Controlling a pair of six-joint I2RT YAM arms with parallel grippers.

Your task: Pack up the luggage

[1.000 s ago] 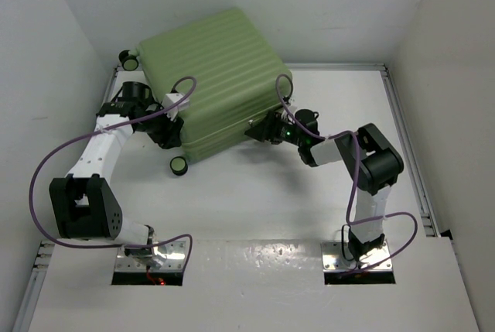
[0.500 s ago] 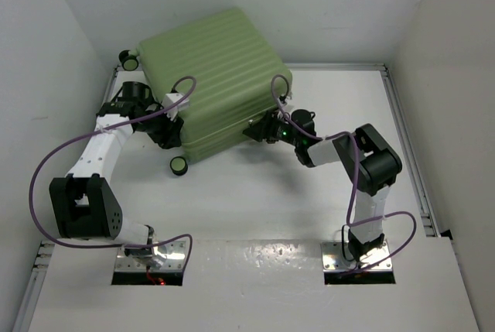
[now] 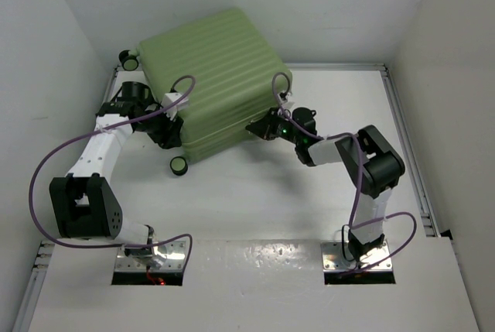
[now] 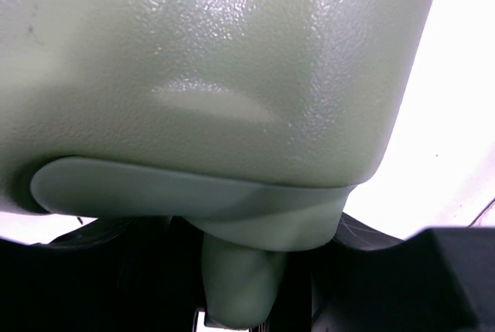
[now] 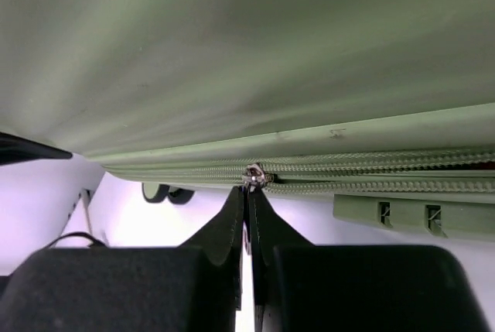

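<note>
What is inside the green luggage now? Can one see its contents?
No contents show. The luggage lies folded shut, its ribbed shell covering everything inside. Only the outer seam is visible, where the right tool pinches the zipper pull.

Table (image 3: 255, 200): white, matt; its surface lies beneath and between the jaws of the left gripper (image 3: 165, 134) and right gripper (image 3: 253, 127).
Metal rail (image 3: 407, 146): runs along the table edge, well right of the right jaws.
Walls (image 3: 46, 53): plain white, beyond both jaws at left, back and right.
Glossy white panel (image 3: 255, 266): well in front of both jaws.
</note>
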